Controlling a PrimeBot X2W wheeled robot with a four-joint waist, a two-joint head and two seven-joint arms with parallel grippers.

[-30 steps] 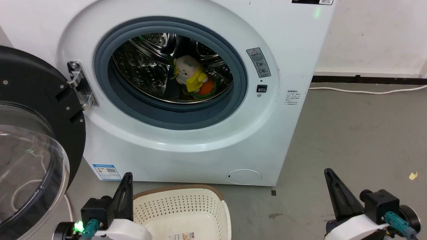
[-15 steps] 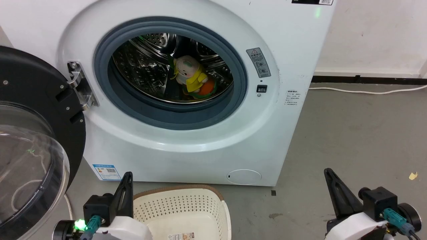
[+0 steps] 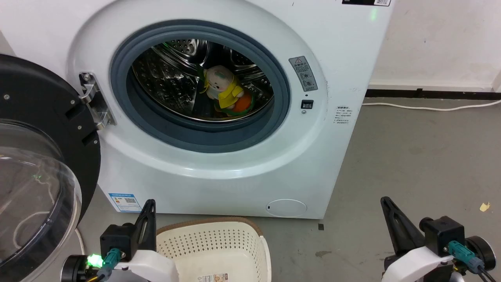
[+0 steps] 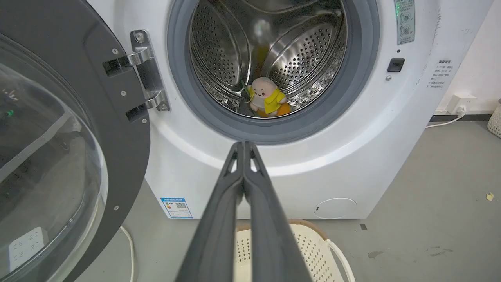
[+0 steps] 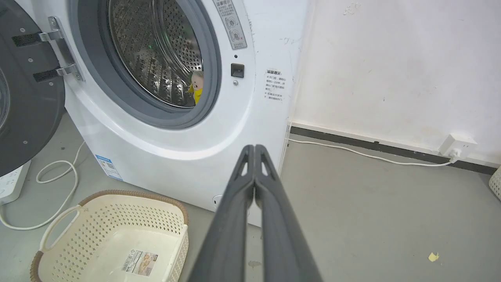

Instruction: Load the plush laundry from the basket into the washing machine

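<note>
The plush laundry (image 3: 226,92) lies inside the steel drum of the washing machine (image 3: 219,172), behind the grey seal; the same plush laundry (image 4: 267,101) shows in the left wrist view and partly, past the seal, as plush laundry (image 5: 197,87) in the right wrist view. The door (image 3: 35,164) hangs open at the left. The basket (image 3: 219,244) sits on the floor before the washing machine, holding just its paper label (image 5: 141,261). My left gripper (image 3: 149,204) is shut, empty, beside the basket's left rim. My right gripper (image 3: 385,201) is shut, empty, over the floor to the right.
Grey floor (image 3: 422,156) stretches right of the machine. A white cable (image 3: 430,106) runs along the wall's baseboard to a socket (image 5: 457,145). Another white cable (image 5: 43,184) loops on the floor under the open door. A small yellow scrap (image 3: 485,206) lies at far right.
Both grippers have barely moved in the head view, still shut. The plush laundry, basket and door have not moved.
</note>
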